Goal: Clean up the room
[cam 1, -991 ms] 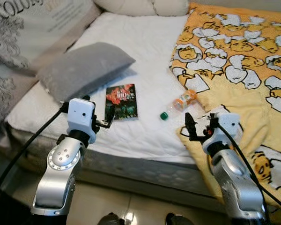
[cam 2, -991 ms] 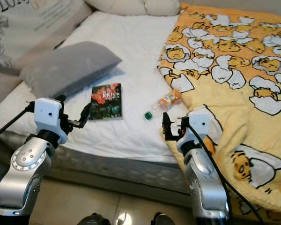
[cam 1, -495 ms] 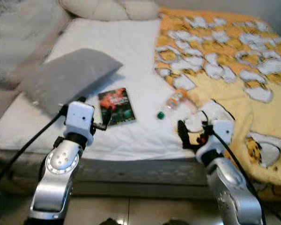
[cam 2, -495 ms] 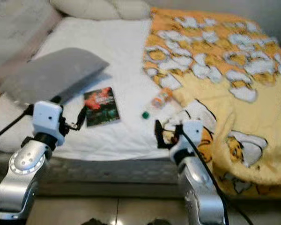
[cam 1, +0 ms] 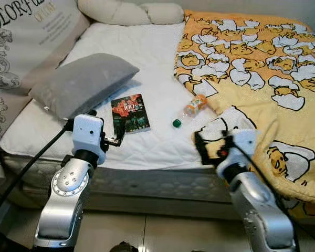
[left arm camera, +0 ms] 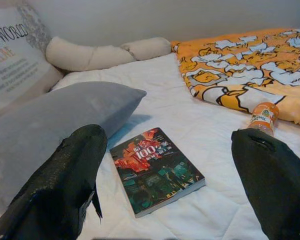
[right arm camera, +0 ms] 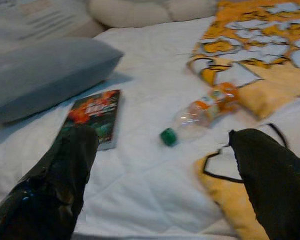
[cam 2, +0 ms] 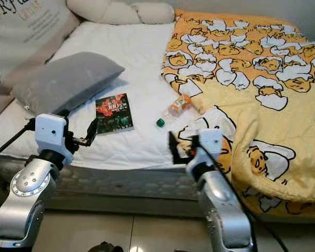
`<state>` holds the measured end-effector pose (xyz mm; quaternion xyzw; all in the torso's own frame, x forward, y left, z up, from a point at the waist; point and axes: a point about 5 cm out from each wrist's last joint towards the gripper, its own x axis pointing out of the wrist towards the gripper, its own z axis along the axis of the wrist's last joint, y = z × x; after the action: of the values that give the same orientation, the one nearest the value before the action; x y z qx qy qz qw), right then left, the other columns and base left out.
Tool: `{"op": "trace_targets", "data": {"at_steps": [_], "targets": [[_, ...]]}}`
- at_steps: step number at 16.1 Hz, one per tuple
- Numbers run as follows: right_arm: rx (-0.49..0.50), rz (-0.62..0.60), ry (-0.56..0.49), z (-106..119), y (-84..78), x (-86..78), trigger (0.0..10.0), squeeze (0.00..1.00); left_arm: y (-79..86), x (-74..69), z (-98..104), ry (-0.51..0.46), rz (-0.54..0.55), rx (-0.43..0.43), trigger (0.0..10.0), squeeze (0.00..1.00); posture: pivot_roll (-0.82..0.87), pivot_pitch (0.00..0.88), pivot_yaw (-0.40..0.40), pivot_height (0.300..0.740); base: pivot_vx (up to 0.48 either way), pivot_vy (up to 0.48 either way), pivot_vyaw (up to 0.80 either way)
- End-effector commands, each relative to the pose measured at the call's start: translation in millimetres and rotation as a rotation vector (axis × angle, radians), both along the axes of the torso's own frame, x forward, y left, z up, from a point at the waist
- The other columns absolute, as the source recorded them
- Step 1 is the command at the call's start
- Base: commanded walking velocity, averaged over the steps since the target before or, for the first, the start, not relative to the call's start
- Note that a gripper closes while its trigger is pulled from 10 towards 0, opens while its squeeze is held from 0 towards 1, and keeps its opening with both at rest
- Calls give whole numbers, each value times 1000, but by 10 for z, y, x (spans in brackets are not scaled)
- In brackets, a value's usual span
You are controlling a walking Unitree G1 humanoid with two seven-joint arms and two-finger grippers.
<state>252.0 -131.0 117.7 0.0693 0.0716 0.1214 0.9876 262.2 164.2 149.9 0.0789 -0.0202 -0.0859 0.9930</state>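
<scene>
A dark paperback book lies flat on the white mattress, just right of a grey pillow. To its right a clear bottle with an orange label and green cap lies on its side, touching the edge of a yellow duck-print blanket. My left gripper is open and empty, hovering over the bed's front edge short of the book. Level with it, my right gripper is open and empty, over the blanket's corner and short of the bottle.
A cream bolster lies along the head of the bed. A large printed cushion leans at the left. The mattress side faces me, with tiled floor below. Black cables run from both wrists.
The camera has shifted, so the bed now sits a bit further off and more squarely in view. Both grippers stay open and empty in front of the bed edge.
</scene>
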Motion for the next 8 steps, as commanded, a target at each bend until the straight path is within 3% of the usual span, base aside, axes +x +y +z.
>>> {"op": "trace_targets", "data": {"at_steps": [1,4,8], "targets": [[-19,26,9,5,39,19,10000,0,27,-11,40,-22,-3,-1,10000,0,-11,25,26,740,262,0,800],[-28,49,8,-1,81,15,10000,0,43,-33,36,-18,4,-11,10000,0,-6,22,16,740,333,0,800],[7,22,19,-14,41,5,10000,0,53,-70,4,-5,7,-27,10000,0,-8,18,12,740,337,0,0]]}}
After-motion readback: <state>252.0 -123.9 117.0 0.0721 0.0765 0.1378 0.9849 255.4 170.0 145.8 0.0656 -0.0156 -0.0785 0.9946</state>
